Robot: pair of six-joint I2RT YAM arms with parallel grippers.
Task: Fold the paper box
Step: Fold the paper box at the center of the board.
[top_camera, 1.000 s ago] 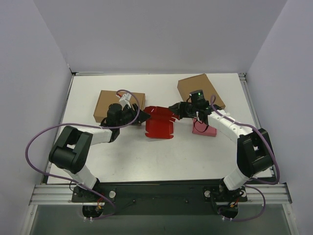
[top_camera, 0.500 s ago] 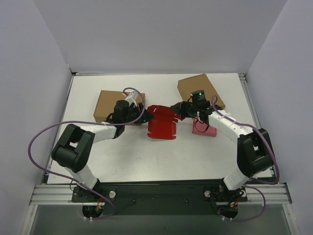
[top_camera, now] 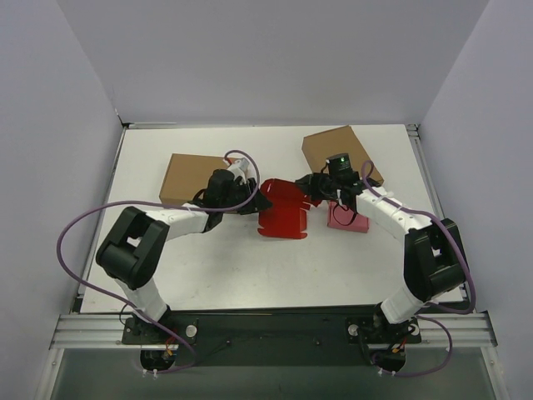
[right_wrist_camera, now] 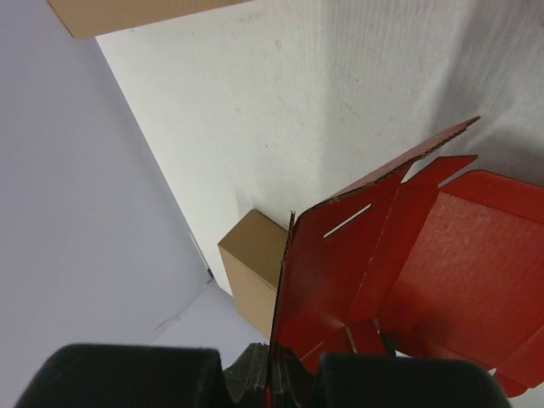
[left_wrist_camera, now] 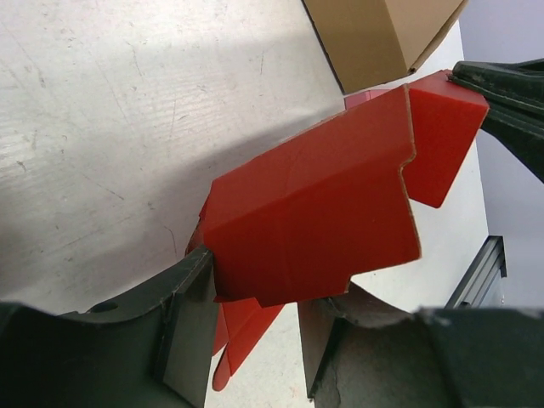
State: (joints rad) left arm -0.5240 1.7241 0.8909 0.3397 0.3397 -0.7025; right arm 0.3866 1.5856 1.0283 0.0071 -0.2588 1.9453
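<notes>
The paper box (top_camera: 283, 214), a bright red half-folded cardboard sheet, sits mid-table between the two arms. In the left wrist view its broad red panel (left_wrist_camera: 314, 221) fills the centre. My left gripper (top_camera: 255, 202) is against its left side. That gripper (left_wrist_camera: 259, 289) is open: the panel's lower edge and a hanging flap lie between the spread fingers (left_wrist_camera: 191, 319), and the left finger touches the panel's corner. My right gripper (top_camera: 313, 189) is shut on an upright red flap (right_wrist_camera: 340, 263) at the box's right end. The flap's edge runs into the closed right gripper (right_wrist_camera: 280, 371).
A brown cardboard box (top_camera: 187, 177) lies behind my left arm, and another brown box (top_camera: 333, 148) sits at the back right. A small pink box (top_camera: 350, 220) lies under my right forearm. Grey walls surround the white table (top_camera: 250, 267).
My left gripper has travelled right from beside the brown box to the red box's left side. The box has shifted slightly right. The right gripper has kept its hold.
</notes>
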